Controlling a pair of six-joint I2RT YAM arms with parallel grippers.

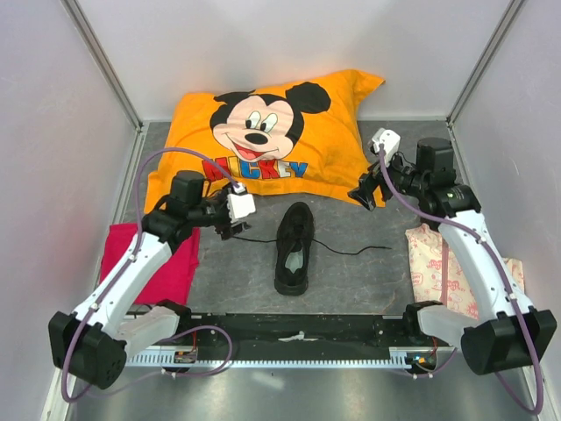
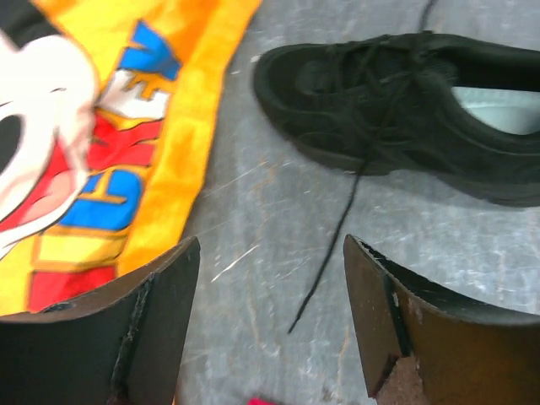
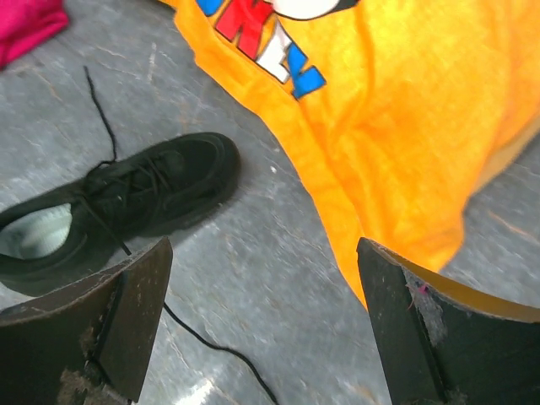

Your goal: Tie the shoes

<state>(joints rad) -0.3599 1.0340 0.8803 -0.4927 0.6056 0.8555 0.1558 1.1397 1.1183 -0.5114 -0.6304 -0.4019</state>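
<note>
Grey table [image 1: 351, 230]. At its far side, an orange Mickey pillow [image 1: 289, 132]. Just before the pillow, one black shoe [image 1: 294, 248], toe toward it, untied. Off the pillow's near left corner, left gripper [image 2: 270, 245], jaws wide apart, empty; by its right corner, right gripper [image 3: 263, 245], likewise. Thin lace [image 2: 328, 249] trailing loose.

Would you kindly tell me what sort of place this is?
Probably a robotics lab test cell: pale panel walls box in a grey table, with staged props like a Mickey pillow and one black shoe.
</note>
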